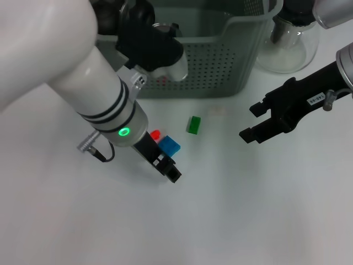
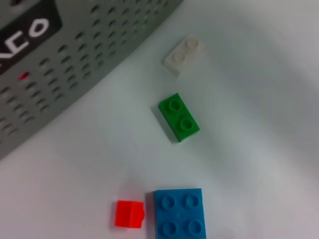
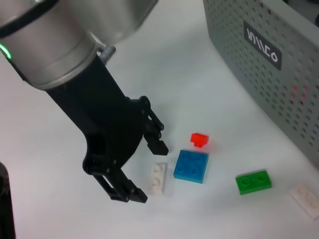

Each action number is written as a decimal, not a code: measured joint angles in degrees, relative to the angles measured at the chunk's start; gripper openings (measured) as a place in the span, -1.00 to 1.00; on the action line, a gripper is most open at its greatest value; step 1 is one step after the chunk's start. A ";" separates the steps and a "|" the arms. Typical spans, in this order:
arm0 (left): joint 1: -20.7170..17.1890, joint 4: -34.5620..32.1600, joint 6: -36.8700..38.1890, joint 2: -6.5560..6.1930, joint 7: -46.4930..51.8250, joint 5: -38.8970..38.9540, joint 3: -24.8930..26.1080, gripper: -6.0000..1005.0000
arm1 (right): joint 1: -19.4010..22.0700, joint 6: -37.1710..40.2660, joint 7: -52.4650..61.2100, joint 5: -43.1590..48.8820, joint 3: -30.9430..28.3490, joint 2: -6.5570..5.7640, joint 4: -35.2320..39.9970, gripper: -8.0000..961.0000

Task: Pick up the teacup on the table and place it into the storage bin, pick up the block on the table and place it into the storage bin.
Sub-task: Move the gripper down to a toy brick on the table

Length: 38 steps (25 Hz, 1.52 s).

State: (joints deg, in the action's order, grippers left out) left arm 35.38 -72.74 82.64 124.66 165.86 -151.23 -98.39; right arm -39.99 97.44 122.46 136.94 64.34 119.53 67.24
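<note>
Surroundings: storage bin [image 1: 220, 61] at the far side of the white table [image 1: 248, 210]; clear glass teapot [image 1: 288, 41] just beside its right end.
Loose pieces: green block [image 1: 193, 125], blue block [image 1: 169, 146], red block [image 1: 155, 134], pale flat block [image 2: 183, 54] nearer the bin, another pale block [image 3: 159, 178].
Obstruction: left forearm covers much of the bin's left part in the head view.
Left gripper [image 3: 144, 167]: low over the table, fingers spread, nothing between them but the second pale block lying in the gap.
Blue and red blocks: close to each other, just beside the left gripper on its bin side.
Green block: between the blue block and the bin, apart from both; long axis roughly toward the bin.
Right gripper [image 1: 252, 121]: right of the blocks, well apart, fingers spread, empty.
</note>
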 joint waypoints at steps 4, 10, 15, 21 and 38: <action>0.45 0.45 -0.53 0.05 1.72 -0.31 -1.80 0.32 | 0.00 0.11 -0.40 0.00 0.00 0.05 0.00 0.57; 0.70 2.17 -1.94 0.06 2.58 -0.47 -2.53 0.29 | 0.07 0.01 -0.72 0.51 0.00 0.26 0.00 0.57; 1.09 2.91 -2.80 0.06 2.93 -0.48 -3.24 0.27 | 0.09 -0.06 -0.73 0.59 0.00 0.30 0.00 0.57; 1.37 2.96 -3.75 0.07 3.51 -1.04 -4.50 0.24 | 0.06 -0.07 -0.74 0.61 0.00 0.35 0.00 0.57; 1.84 0.66 -2.33 0.06 4.57 -6.12 -7.45 -0.12 | -0.01 -0.06 -0.74 0.60 0.00 0.36 0.09 0.57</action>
State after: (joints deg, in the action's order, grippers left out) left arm 37.22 -72.08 80.31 124.72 170.43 -157.34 -105.84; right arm -39.99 97.38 121.73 137.54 64.33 119.89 67.33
